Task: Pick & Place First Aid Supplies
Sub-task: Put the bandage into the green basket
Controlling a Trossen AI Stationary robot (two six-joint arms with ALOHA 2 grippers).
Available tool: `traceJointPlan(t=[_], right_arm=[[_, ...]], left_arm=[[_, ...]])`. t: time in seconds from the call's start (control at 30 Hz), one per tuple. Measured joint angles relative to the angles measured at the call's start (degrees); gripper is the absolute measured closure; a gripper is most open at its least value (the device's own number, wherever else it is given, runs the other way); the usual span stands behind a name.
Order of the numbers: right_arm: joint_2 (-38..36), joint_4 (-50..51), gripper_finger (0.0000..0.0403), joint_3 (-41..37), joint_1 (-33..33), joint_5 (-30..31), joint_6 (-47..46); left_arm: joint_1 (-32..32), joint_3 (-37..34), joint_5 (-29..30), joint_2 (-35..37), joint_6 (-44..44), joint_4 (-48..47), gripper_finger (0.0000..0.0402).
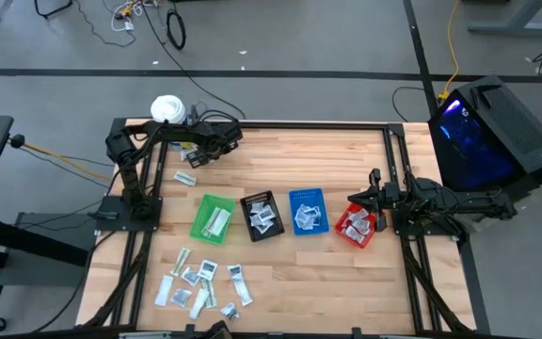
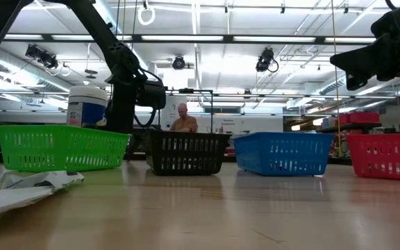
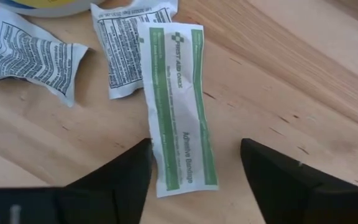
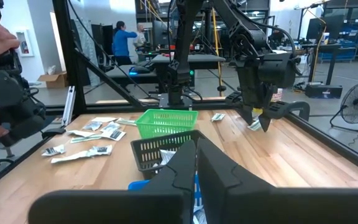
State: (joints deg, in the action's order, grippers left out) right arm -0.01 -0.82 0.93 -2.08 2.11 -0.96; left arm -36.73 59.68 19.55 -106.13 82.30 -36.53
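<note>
The white tub is cut off at the top edge of the left wrist view, only its lower rim showing. From above, print on the loose sachets at lower left is too small to read. The blue bin sits half hidden behind the right gripper, lower centre.

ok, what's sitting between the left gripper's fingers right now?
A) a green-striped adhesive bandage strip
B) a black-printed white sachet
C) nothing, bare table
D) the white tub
A: in the left wrist view the green-striped adhesive bandage strip lies flat on the table with its lower end between the open fingers of the left gripper; the two black-printed sachets lie off to the side.
</note>
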Motion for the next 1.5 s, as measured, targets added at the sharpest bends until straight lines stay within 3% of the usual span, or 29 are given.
traceJointPlan(t=[0.33,0.7,1.0,1.2,1.5], right_arm=[[0.00,0.00,0.0380,0.00,0.01,0.00,0.00],[0.00,-0.01,0.0380,0.00,0.02,0.00,-0.01],[0.00,0.00,0.0380,0.00,0.00,0.00,-0.01],[0.00,0.00,0.0380,0.00,0.02,-0.02,-0.01],[0.00,-0.02,0.0380,0.00,0.01,-0.02,-0.01]], left_arm=[[0.28,0.00,-0.15,-0.02,-0.31,0.13,0.0224],[0.94,-0.02,0.28,-0.09,-0.48,0.07,0.0222],[1.13,-0.04,0.17,-0.09,-0.57,0.04,0.0257],[1.59,-0.12,0.29,0.24,-0.84,-0.17,0.0255],[2.37,-0.24,-2.53,4.00,-6.57,-0.83,0.0250]])
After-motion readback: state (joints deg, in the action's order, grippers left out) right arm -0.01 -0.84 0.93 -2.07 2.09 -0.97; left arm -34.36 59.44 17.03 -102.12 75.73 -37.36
